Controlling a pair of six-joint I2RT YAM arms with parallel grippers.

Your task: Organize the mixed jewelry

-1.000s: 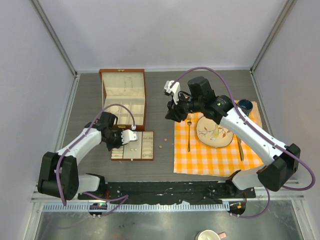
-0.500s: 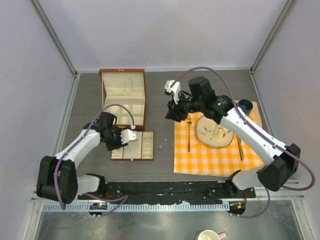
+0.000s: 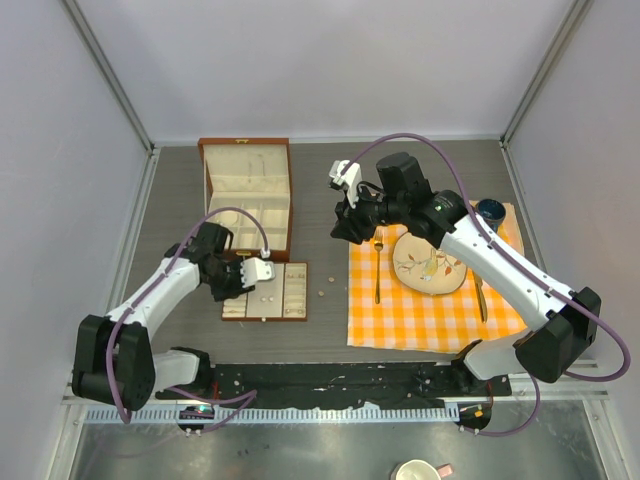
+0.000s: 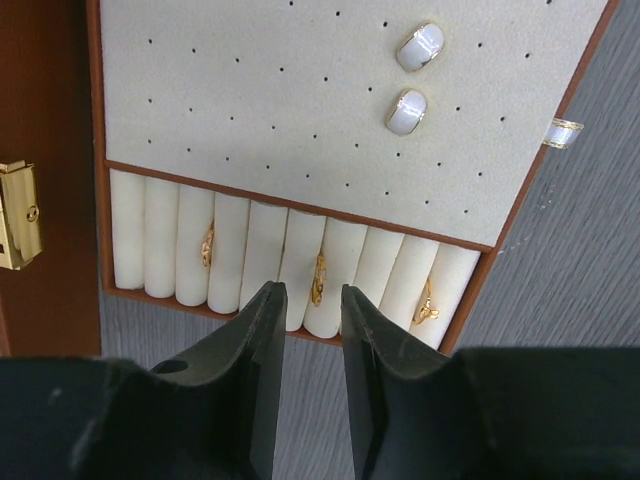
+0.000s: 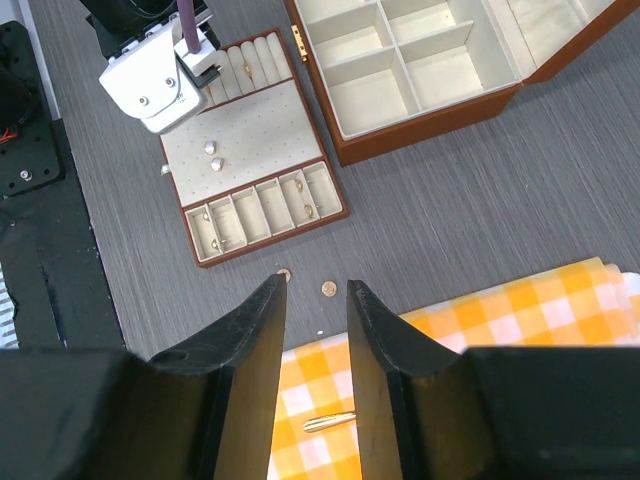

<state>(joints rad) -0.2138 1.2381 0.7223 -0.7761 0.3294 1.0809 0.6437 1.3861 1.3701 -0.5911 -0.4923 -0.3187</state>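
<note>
**Operator:** Where is the jewelry, and what are my grippers holding?

**Spotter:** Nothing in either. Your left gripper (image 4: pixel 308 300) has its dark fingers parted by a narrow gap, with nothing between them. Your right gripper (image 5: pixel 313 292) stands the same way, parted and empty. Three small gold rings (image 4: pixel 318 280) sit tucked in the cream rolls at one end of the flat brown wooden cream-lined tray (image 4: pixel 250 90). Two white oval pearl-like studs (image 4: pixel 406 112) lie on its pierced pad. A tiny white-and-gold piece (image 4: pixel 565 132) lies on the grey table (image 5: pixel 450 220), just beside the tray's edge. Two tiny loose gold pieces (image 5: pixel 284 274) lie between the tray and the orange-checked cloth (image 5: pixel 560 330).

**Operator:** How will those loose ones handle?

**Spotter:** I'd expect them to be very light, hard and smooth, so they may skitter or flip at a sideways nudge. Come straight down, bring your fingertips right to the tabletop, and pinch across the narrow width.

**Operator:** And my arms?

**Spotter:** Your left arm bends in from the left. Its wrist is pitched down and its fingers hover over the tray's ring-roll end. Your right arm is stretched out high between the open brown wooden compartment box (image 5: pixel 420 70) and the cloth, with its fingers pointing down at the two loose pieces from well above
</note>
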